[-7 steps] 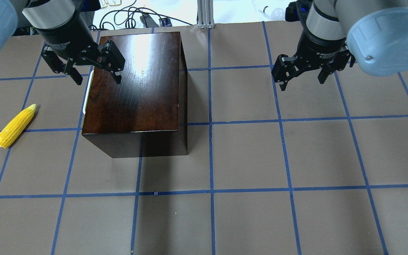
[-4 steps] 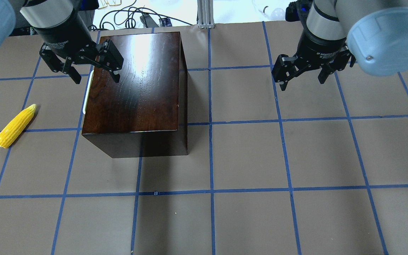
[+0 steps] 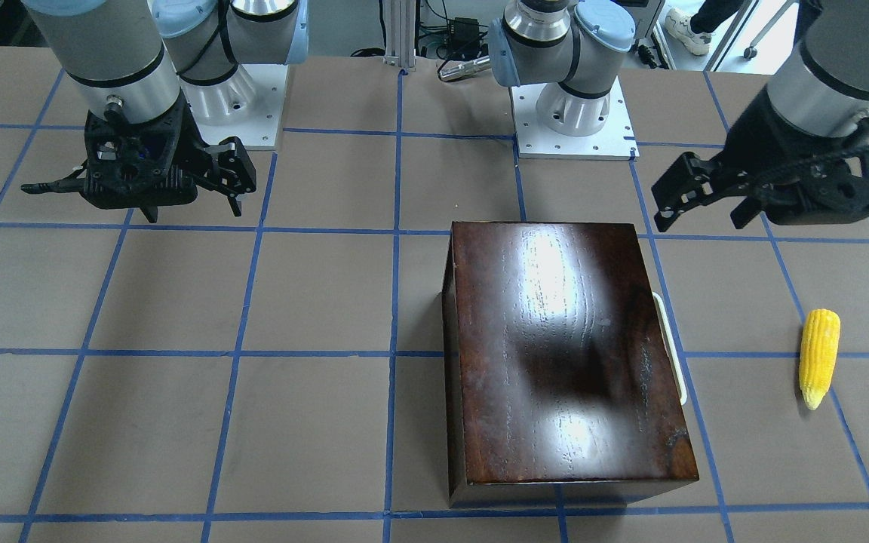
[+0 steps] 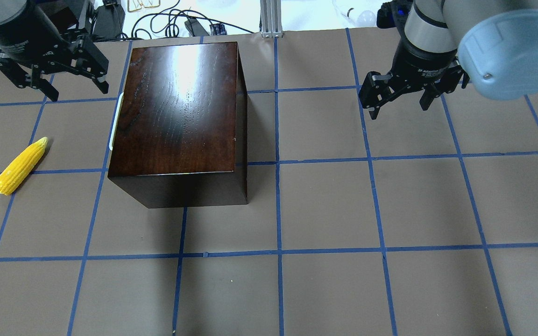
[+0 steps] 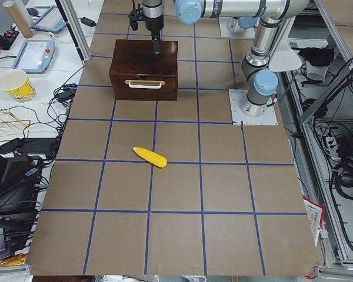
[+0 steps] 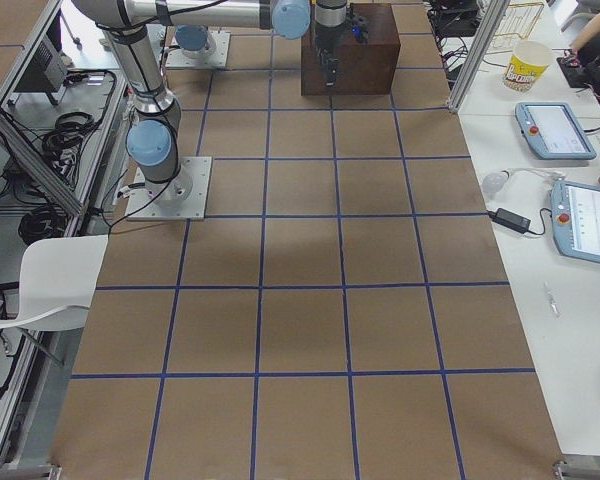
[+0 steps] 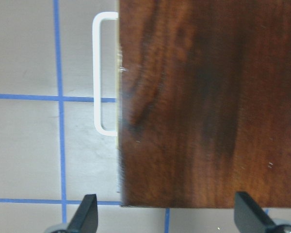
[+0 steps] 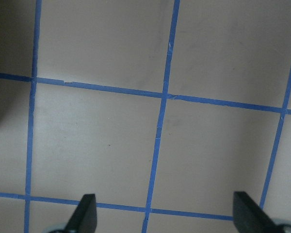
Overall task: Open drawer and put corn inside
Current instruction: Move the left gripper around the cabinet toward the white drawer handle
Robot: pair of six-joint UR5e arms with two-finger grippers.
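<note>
The dark-brown wooden box (image 4: 180, 107) stands on the table with the drawer shut. The drawer's white bar handle (image 4: 116, 120) faces my left side and also shows in the front view (image 3: 672, 347), the left exterior view (image 5: 145, 84) and the left wrist view (image 7: 99, 73). The yellow corn (image 4: 20, 165) lies on the table left of the box, apart from it; it also shows in the front view (image 3: 818, 366). My left gripper (image 4: 79, 92) is open and empty, raised over the box's near left corner. My right gripper (image 4: 399, 109) is open and empty, hovering over bare table to the box's right.
The brown table (image 4: 325, 210) carries a blue tape grid. The two arm bases (image 3: 570, 113) stand at the robot's edge. Cables (image 4: 171, 23) and a metal post (image 4: 271, 18) lie beyond the far edge. A side bench holds tablets (image 6: 555, 130) and a paper cup (image 6: 527, 65).
My left gripper has moved left and toward the far edge, from farther in over the box to above its left edge. The right arm, box and corn have not moved.
</note>
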